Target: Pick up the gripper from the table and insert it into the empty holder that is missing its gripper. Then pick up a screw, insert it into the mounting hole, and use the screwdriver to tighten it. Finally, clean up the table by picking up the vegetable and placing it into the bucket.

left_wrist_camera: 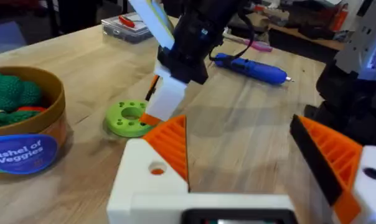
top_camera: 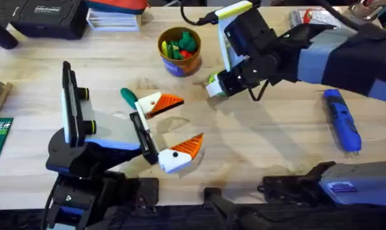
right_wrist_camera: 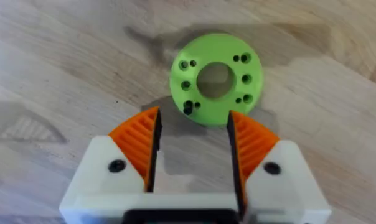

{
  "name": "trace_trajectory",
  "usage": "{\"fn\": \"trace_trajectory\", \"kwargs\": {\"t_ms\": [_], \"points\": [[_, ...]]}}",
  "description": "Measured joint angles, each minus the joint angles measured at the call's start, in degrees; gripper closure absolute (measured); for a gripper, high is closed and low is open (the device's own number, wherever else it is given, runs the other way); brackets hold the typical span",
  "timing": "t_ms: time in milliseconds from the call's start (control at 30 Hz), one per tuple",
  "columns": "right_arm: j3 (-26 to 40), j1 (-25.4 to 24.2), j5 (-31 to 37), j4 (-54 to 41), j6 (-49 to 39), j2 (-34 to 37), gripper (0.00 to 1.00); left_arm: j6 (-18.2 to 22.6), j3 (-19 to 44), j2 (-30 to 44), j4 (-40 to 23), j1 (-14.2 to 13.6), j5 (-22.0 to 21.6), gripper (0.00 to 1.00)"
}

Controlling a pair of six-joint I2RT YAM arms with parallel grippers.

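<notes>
The right gripper (right_wrist_camera: 191, 146), white with orange ribbed pads, hangs just above the light wooden butcher-block worktop (top_camera: 270, 144), its fingers apart and holding nothing. Just beyond its fingertips lies a flat bright-green round disc with holes (right_wrist_camera: 216, 79), right of the small round bucket with a yellow rim and blue-purple body (top_camera: 179, 50), which holds green and red-orange toy produce at the far middle. The left gripper (top_camera: 174, 131) rests low at the near middle, fingers wide apart and empty. A small dark-green elongated toy vegetable (top_camera: 128, 97) lies just beyond its far finger. The bright blue pen-shaped electric screwdriver (top_camera: 342, 119) lies on the right, well apart from both grippers.
</notes>
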Motion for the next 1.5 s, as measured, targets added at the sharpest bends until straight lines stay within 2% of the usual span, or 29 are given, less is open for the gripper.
{"fn": "trace_trajectory", "kwargs": {"t_ms": [267, 467, 600, 867, 1000, 1167, 1300, 1500], "points": [[0.00, 0.69, 1.10, 1.01, -0.39, 0.21, 0.544, 0.00, 0.00, 0.00, 0.00, 0.00, 0.02, 0.015], [0.00, 1.81, 1.10, 2.04, -0.39, 2.30, 0.597, 0.00, 0.00, 0.01, 0.00, 0.00, 0.01, 0.015], [0.00, 2.09, 1.11, 2.00, -0.39, 3.83, 0.686, 0.00, 0.00, 0.00, 0.00, 0.00, 0.02, 0.015], [0.00, 2.07, 1.15, 2.74, -0.39, 4.08, 0.700, 0.00, 0.00, 0.02, 0.00, 0.00, 0.02, 0.015], [0.00, 2.07, 1.15, 2.94, -0.39, 4.08, 0.839, -0.02, 0.00, 0.00, 0.00, 0.00, 0.02, 0.014], [0.00, 2.07, 1.15, 2.94, -0.40, 4.08, 0.865, -0.01, 0.00, 0.01, 0.00, 0.00, 0.02, 0.015], [0.00, 2.07, 1.22, 2.96, -0.40, 4.08, 0.946, 0.00, 0.00, 0.00, 0.00, 0.00, 0.02, 0.015], [0.13, 2.07, 1.79, 3.07, -0.81, 4.35, 0.993, 0.00, 0.00, 0.01, 0.00, 0.00, 0.02, 0.015]]}}
